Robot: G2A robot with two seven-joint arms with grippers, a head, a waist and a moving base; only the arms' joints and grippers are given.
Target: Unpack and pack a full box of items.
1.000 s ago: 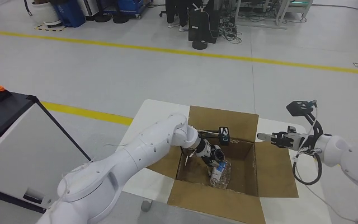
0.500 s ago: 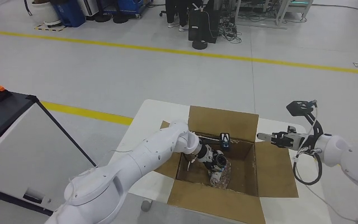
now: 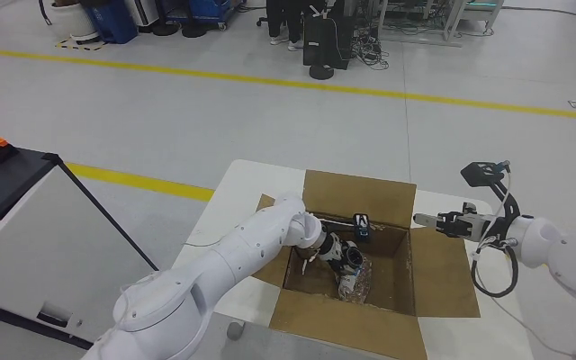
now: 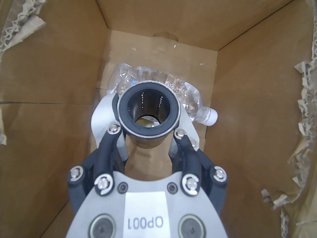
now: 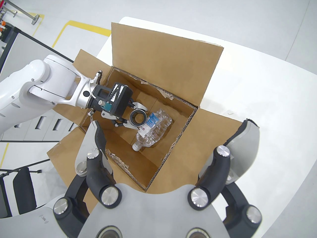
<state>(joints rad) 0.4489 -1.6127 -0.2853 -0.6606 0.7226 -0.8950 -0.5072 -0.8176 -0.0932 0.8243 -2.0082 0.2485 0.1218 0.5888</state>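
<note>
Box (image 3: 360,193): left arm (image 3: 261,225) angled inside, fingers (image 4: 105,107) pinching black cylinder (image 4: 148,138); right fingers (image 5: 247,137) spread.

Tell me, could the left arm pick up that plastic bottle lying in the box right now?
Probably not yet. The way looks free, with the bottle lying bare on the box floor close by, but the left arm's jaws are shut on a black cylinder.
</note>
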